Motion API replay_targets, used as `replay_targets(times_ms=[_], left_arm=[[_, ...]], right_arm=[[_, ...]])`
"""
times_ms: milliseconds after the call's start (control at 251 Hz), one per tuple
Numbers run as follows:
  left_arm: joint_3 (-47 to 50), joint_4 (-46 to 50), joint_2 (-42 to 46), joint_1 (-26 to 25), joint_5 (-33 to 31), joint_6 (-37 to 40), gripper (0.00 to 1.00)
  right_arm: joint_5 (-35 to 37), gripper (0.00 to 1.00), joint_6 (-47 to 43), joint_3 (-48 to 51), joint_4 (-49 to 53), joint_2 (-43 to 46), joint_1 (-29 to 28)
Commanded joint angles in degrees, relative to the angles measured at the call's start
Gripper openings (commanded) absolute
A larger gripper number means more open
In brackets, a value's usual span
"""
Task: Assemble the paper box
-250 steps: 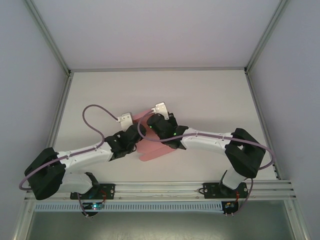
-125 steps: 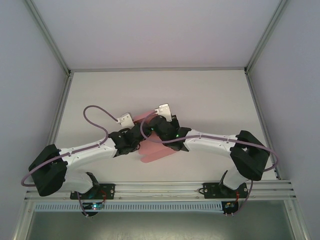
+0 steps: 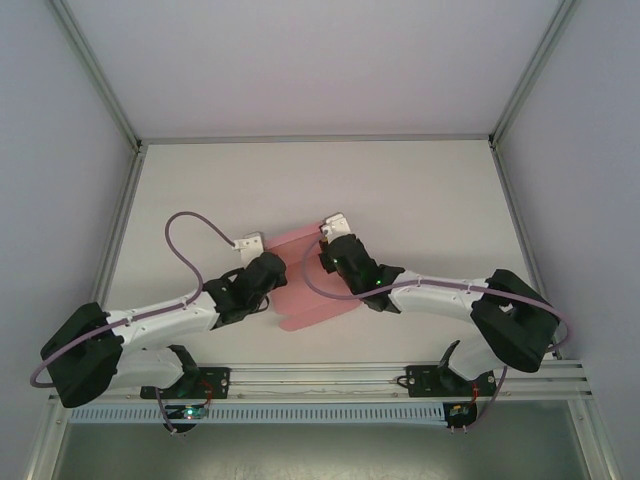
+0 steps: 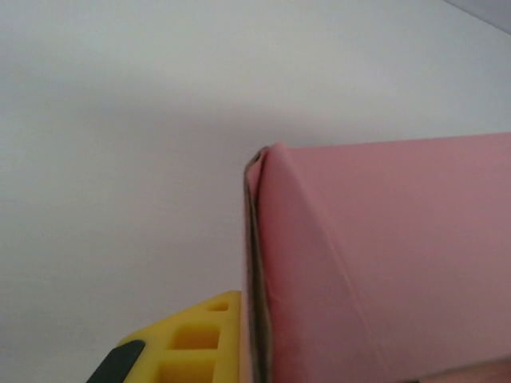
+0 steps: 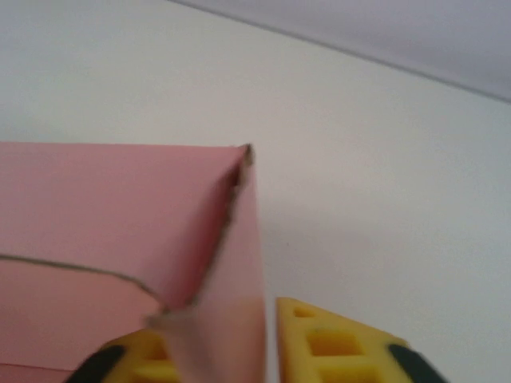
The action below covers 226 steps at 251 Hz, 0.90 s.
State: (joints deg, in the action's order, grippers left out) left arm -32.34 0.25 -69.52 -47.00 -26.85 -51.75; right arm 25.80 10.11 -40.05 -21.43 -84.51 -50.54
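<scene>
Moved: over the last second the two arms have drawn apart along the paper box [image 3: 300, 292], so more pink card shows between them. Each arm's big black joint now sits farther out toward its own side.
Left end effector [image 3: 268, 278]: low over the table [image 3: 420, 190], at the left edge of the paper box.
Left wrist view: one yellow finger [image 4: 190, 345] sits just beside the creased left edge of the card. The card covers the other side, so I cannot tell whether this end effector is spread or squeezing.
Cable [image 3: 178, 228]: purple, looping up and over the left arm.
Paper box: pink thin card, mid-table and toward the near edge, lying between the two end effectors. It is partly folded. Both wrist views show a creased corner with one wall standing up. From above, a flat rounded flap reaches toward the arm bases.
Right end effector [image 3: 328, 262]: at the right far side of the paper box, tilted down onto it.
Right wrist view: yellow fingers [image 5: 343, 345] sit close on either side of a raised pink flap, letting go of the card.
Table: white and matte.
</scene>
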Motion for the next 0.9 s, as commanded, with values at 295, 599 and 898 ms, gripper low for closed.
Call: replay_targets(times_ms=[295, 599, 898], left_arm=[[0.6, 0.2, 2.5, 1.7, -3.5, 0.3, 0.00], [-0.2, 2.3, 2.7, 1.9, -3.1, 2.9, 0.00], [-10.5, 14.7, -2.5, 6.9, 8.5, 14.5, 0.00]], right_arm=[[-34.7, 0.98, 2.1, 2.2, -7.1, 5.5, 2.0], [-21.1, 0.98, 5.9, 9.2, -1.8, 23.6, 2.9], [-3.4, 0.98, 9.1, 16.2, 17.4, 45.1, 9.5]])
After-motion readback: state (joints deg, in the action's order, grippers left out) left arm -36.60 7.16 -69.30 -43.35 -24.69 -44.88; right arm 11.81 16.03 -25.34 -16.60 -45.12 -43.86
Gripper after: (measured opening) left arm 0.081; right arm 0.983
